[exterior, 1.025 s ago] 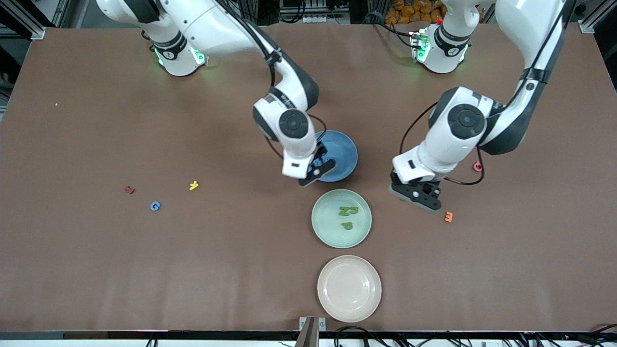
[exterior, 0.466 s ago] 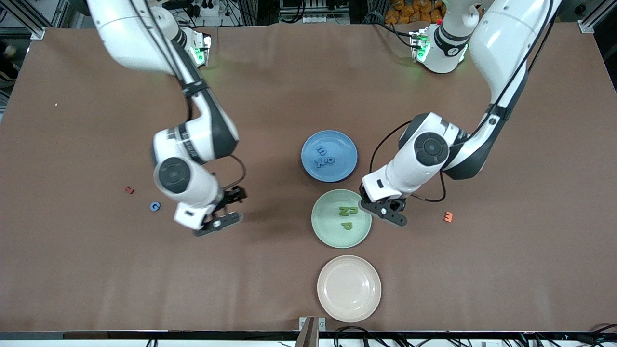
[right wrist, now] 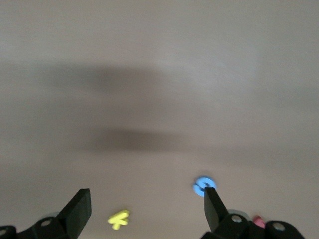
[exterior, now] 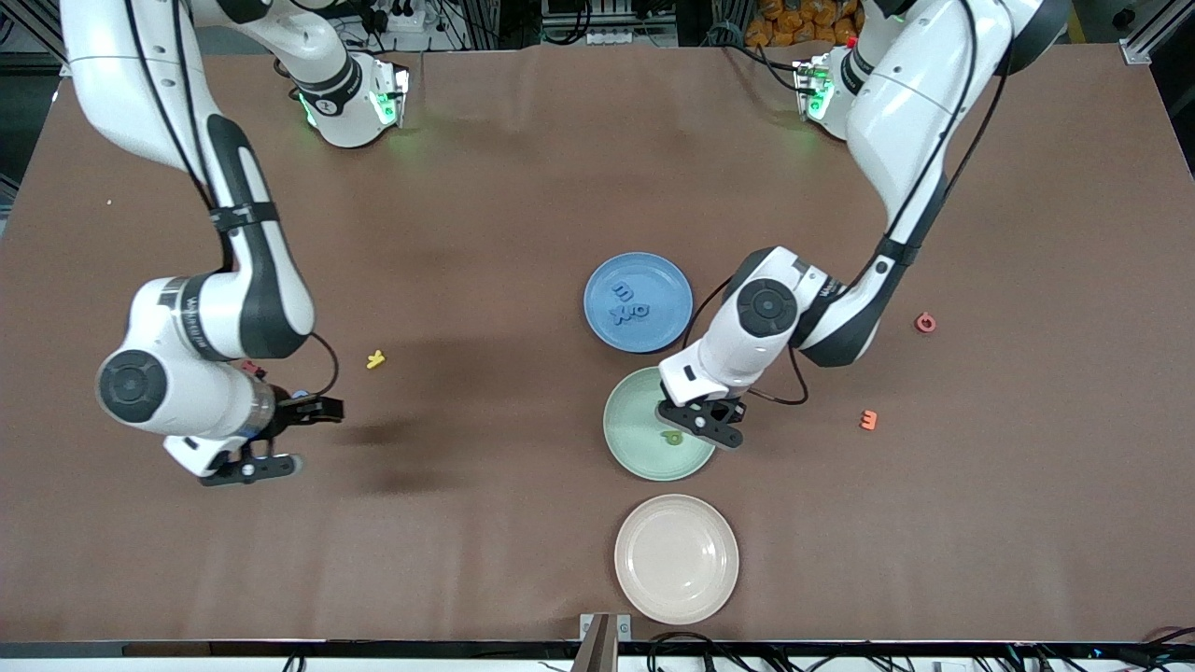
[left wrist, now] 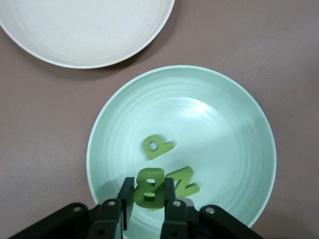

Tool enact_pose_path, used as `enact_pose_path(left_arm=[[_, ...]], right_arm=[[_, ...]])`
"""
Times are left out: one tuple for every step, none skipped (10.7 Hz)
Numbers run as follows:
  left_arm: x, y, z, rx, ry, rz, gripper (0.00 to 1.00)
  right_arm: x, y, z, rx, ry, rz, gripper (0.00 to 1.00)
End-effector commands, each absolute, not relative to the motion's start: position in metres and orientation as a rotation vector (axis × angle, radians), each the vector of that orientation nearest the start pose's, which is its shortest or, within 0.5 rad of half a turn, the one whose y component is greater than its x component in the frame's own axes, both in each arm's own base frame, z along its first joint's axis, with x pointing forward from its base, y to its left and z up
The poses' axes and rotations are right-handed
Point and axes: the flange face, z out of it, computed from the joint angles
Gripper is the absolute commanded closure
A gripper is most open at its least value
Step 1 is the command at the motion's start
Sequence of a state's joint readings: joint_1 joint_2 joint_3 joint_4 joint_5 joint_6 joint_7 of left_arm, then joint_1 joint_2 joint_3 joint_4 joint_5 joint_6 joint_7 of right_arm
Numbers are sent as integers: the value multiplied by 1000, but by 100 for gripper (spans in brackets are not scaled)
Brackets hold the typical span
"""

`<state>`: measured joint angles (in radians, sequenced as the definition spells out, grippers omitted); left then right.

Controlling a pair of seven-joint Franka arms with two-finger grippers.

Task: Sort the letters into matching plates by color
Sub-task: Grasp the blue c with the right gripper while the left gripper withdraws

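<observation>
My left gripper [exterior: 698, 429] hangs low over the pale green plate [exterior: 635, 439], shut on a green letter B [left wrist: 149, 187] held upright between its fingers [left wrist: 171, 195]. Three more green letters, a P [left wrist: 158, 146] and a Z [left wrist: 185, 183] among them, lie in that green plate [left wrist: 219, 124]. The blue plate [exterior: 667, 322] holds several blue letters [exterior: 630, 303]. My right gripper [exterior: 288, 437] is open over bare table toward the right arm's end. A loose blue letter [right wrist: 203, 185] lies by one of its fingertips [right wrist: 210, 198], and the right gripper [right wrist: 145, 199] holds nothing.
A yellow letter [exterior: 375, 358] and a red one [exterior: 248, 367] lie near the right gripper. An orange letter [exterior: 869, 420] and a red one [exterior: 924, 323] lie toward the left arm's end. A cream plate [exterior: 676, 558] sits nearest the front camera.
The right arm swung away from the blue plate to the loose blue letter, leaving blue letters in that plate. The left gripper carried the green B over the green plate.
</observation>
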<state>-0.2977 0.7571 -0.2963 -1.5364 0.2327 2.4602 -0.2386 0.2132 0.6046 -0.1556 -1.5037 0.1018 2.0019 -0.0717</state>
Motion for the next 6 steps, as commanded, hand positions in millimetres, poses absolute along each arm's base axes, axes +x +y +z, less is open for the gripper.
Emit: enact_pose_path(left_arm=[[632, -379, 241, -3141, 653, -339, 57], [631, -380, 241, -3141, 653, -339, 9], [632, -379, 243, -3143, 647, -343, 0], [632, -380, 249, -3148, 640, -355, 0], [634, -379, 263, -3155, 611, -382, 0], [635, -376, 279, -3160, 576, -399, 0]], right_arm=[[668, 40, 299, -3127, 347, 211, 0], [660, 37, 290, -3111, 506, 194, 0], [650, 30, 281, -3092, 613, 170, 0], [640, 19, 273, -3067, 725, 127, 0], [632, 9, 263, -3050, 789, 103, 0], [622, -6, 251, -3043, 814, 88, 0]])
